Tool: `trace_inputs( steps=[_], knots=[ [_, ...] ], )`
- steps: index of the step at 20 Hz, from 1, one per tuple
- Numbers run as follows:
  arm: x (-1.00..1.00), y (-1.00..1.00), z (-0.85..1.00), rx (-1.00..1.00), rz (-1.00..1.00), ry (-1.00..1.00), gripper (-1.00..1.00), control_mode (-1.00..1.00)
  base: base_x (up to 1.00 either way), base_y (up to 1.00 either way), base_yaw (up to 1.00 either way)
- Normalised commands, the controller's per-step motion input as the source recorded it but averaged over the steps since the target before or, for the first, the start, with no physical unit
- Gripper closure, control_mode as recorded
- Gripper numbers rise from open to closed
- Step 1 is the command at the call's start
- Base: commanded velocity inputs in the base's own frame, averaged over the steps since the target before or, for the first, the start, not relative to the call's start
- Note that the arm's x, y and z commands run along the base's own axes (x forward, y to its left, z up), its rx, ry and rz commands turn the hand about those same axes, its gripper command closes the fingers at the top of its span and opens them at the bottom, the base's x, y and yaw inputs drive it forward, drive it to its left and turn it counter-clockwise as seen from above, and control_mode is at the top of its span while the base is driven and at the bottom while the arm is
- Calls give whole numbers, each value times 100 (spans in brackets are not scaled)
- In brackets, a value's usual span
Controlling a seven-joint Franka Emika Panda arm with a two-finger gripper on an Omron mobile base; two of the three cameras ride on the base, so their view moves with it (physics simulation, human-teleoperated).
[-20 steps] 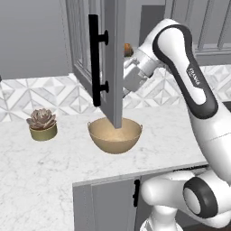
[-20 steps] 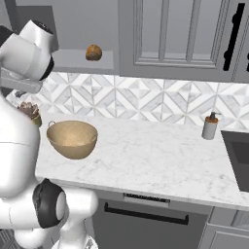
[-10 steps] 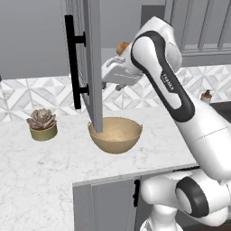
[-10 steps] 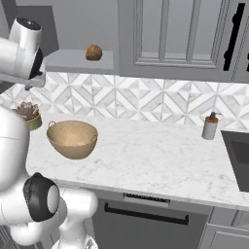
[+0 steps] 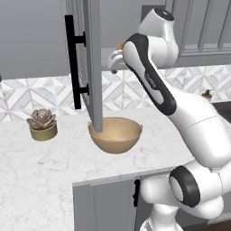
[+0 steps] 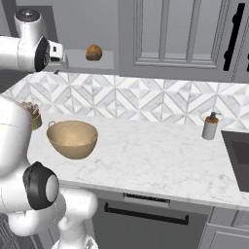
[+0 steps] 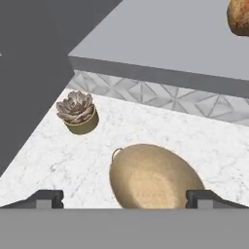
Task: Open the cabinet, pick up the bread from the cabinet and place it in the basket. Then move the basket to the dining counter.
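Pincer (image 7: 124, 197) wide, empty, above basket (image 7: 154, 176) at lower centre. Bread (image 7: 239, 16) upper right on cabinet (image 7: 160, 39) shelf. Door (image 5: 92, 63) open.

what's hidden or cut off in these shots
- Small rounded orange-brown bread roll: in the left base view the white arm covers nearly all of it; the hand view's top edge crops it.
- Tan round bowl-shaped basket: the open grey cabinet door hides part of its rim in the left base view.
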Motion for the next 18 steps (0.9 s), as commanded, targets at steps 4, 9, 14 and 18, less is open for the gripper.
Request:
trace_inputs(
  steps=[4, 9, 14, 18],
  knots=[
    [78, -66, 44, -4, -17, -11, -100, -100, 0, 0, 0],
    [66, -44, 10, -3, -14, -13, -100, -100, 0, 0, 0],
    [78, -21, 0, -3, -13, -9, -100, -100, 0, 0, 0],
    [72, -19, 2, 0, -10, -10, -100, -100, 0, 0, 0]
  ],
)
